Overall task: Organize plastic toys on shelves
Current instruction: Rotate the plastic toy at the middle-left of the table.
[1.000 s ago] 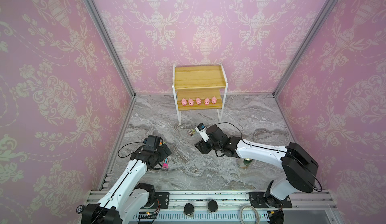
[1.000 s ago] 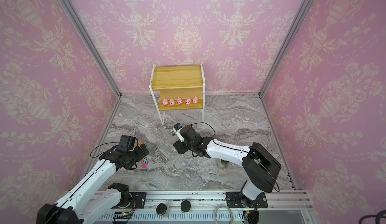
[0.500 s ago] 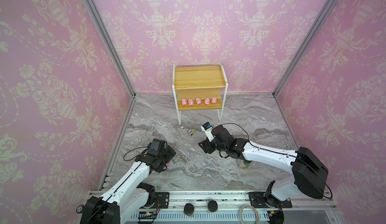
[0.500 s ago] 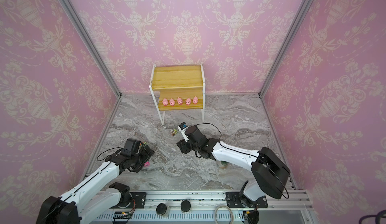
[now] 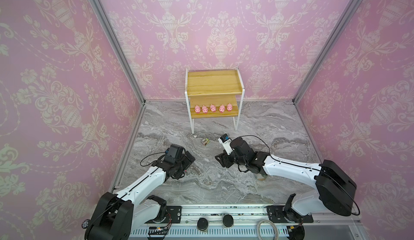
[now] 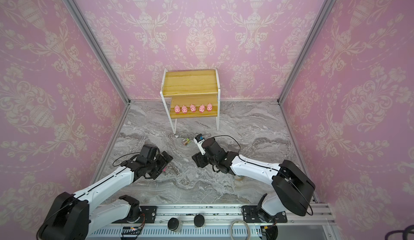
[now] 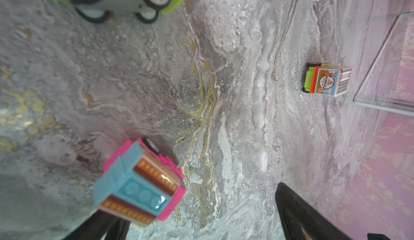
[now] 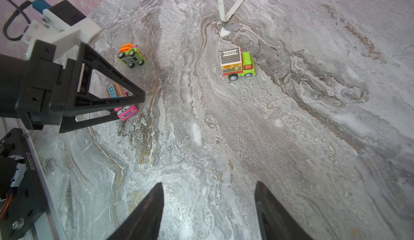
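**Pigs lining the lower board, three trucks sitting on the table**

You are looking at the shelves [image 5: 214, 86] standing against the back wall in both top views. Five pink pigs [image 5: 212, 108] are sitting in a row along the lower board, snouts turned your way.

Your left gripper [image 7: 195, 203] is hanging low over the table [image 5: 224, 183] with its jaws spread wide, gripping nothing. The pink-blue truck [image 7: 139, 183] is sitting on the table between those jaws, close against one finger [image 7: 100, 227], while the opposite finger [image 7: 302, 216] is standing well clear of it. The blur is keeping you from telling whether the near finger is touching it. In the right wrist view the same truck is peeking out from behind that gripper's black fingers [image 8: 96, 106]. The orange-green truck [image 8: 131, 55] is lying tipped over just beside them, its wheels showing.

The brown-green truck [image 5: 205, 141] is standing upright on its wheels near the shelves' white front legs, apart from both arms.

Your right gripper [image 8: 208, 183] is hovering over bare table with its jaws apart and nothing between them. It is facing the left gripper across a stretch of marble, and the brown-green truck is sitting well ahead of its fingertips.
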You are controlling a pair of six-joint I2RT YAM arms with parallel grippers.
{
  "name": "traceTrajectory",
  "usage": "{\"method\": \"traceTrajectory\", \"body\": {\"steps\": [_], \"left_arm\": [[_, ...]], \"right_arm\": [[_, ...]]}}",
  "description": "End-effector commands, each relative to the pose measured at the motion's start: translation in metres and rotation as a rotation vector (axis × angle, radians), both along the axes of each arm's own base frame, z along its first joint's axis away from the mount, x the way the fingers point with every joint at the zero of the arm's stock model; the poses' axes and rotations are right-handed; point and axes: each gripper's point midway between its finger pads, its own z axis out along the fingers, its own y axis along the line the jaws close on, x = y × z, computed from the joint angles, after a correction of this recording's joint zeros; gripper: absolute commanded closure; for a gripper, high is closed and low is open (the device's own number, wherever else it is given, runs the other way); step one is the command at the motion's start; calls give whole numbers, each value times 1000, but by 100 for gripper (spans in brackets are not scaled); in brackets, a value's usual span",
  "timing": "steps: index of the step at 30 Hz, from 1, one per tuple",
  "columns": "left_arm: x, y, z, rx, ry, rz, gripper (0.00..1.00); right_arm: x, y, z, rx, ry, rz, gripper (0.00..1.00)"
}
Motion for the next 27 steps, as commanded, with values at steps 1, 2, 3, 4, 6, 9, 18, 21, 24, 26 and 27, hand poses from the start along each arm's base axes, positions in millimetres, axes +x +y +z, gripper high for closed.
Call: {"method": "traceTrajectory", "body": {"steps": [1, 2, 3, 4, 6, 9, 18, 21, 24, 26, 27], "left_arm": [[-15, -4, -3, 18, 43, -102, 1], [-18, -3, -3, 23, 47, -113, 1], [-21, -2, -2, 29, 46, -121, 1], [-22, -1, -1, 35, 43, -129, 1], [-20, 2, 9, 60, 23, -140, 1], [-11, 7, 33, 129, -6, -202, 1], [37, 31, 103, 327, -100, -337, 1], [51, 52, 125, 418, -123, -351, 1], [60, 73, 142, 505, -141, -361, 1], [65, 80, 151, 528, -163, -371, 1], [69, 82, 156, 534, -176, -377, 1]], "right_arm": [[-8, 21, 5, 45, -39, 102, 35], [-10, 26, 6, 52, -50, 125, 35], [-12, 31, 5, 58, -62, 145, 35], [-13, 36, 4, 68, -68, 162, 35], [-15, 46, 2, 84, -76, 192, 35], [-18, 57, -2, 94, -104, 226, 36], [-24, 87, -17, 120, -172, 288, 39], [-28, 105, -27, 107, -181, 324, 40], [-30, 123, -38, 77, -186, 353, 41], [-31, 133, -43, 72, -185, 369, 42], [-29, 137, -46, 70, -184, 373, 42]]}}
